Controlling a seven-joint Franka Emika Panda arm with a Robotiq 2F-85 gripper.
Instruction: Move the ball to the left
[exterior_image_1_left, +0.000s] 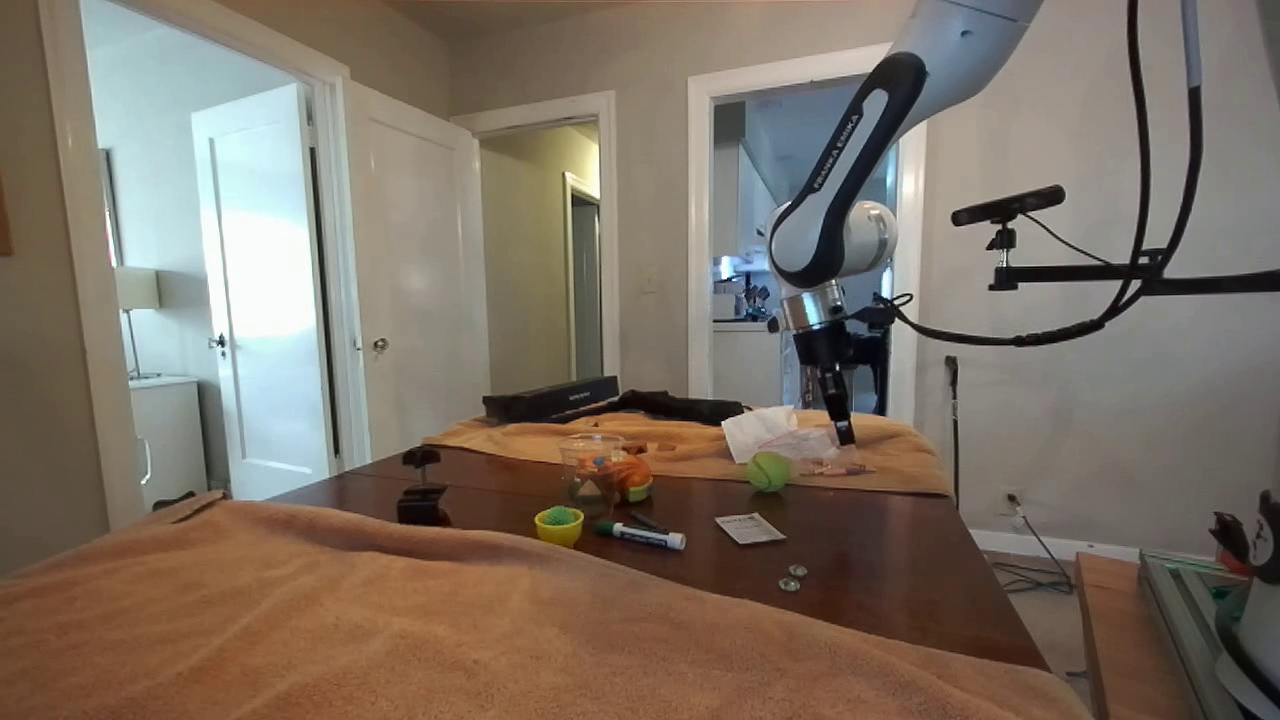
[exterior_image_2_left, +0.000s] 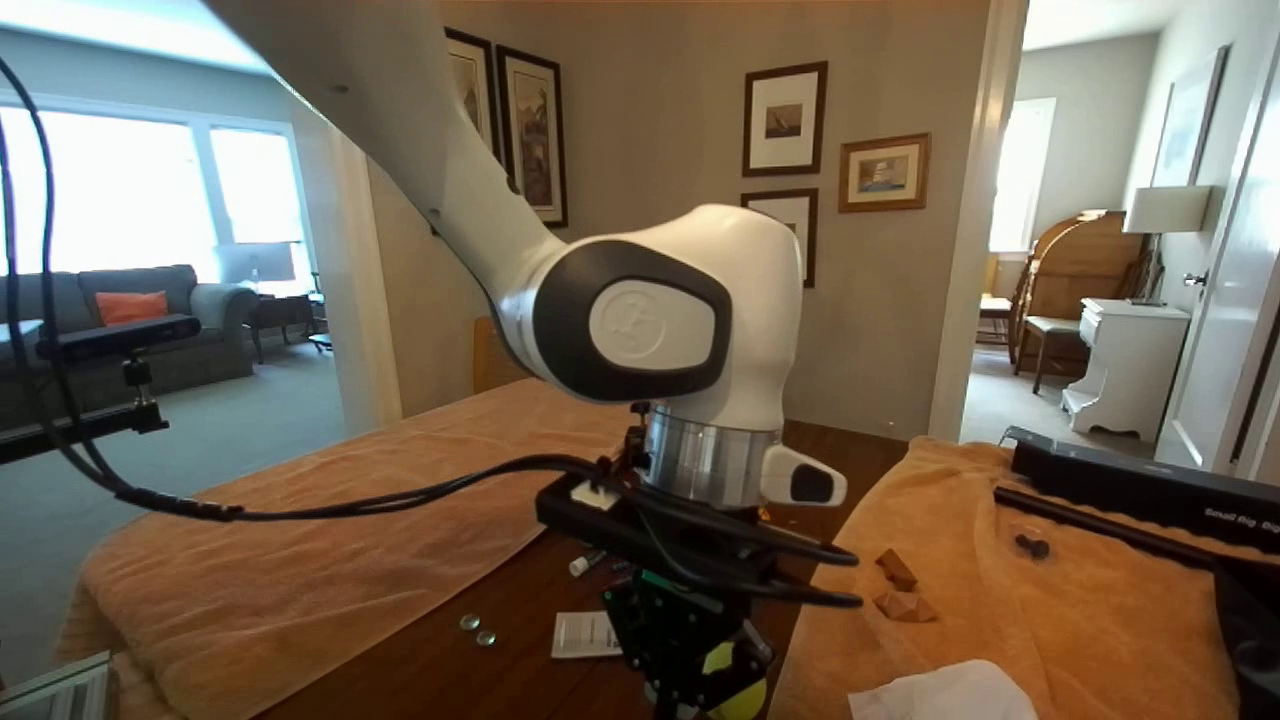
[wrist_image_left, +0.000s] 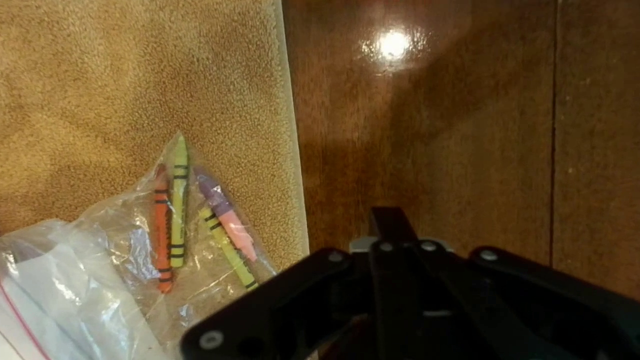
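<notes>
The ball, yellow-green and round, rests near where the dark table meets the far orange towel. In an exterior view it shows only in part behind the gripper body, at the bottom edge. It is out of the wrist view. My gripper points down to the right of the ball in an exterior view, its tips slightly higher than the ball and apart from it. In the wrist view my gripper's fingers lie together with nothing seen between them, over the wood beside the towel edge.
A bag of crayons and white paper lie on the towel by the ball. A clear container, orange object, yellow cup, marker, packet, glass gems and black clamp are on the table.
</notes>
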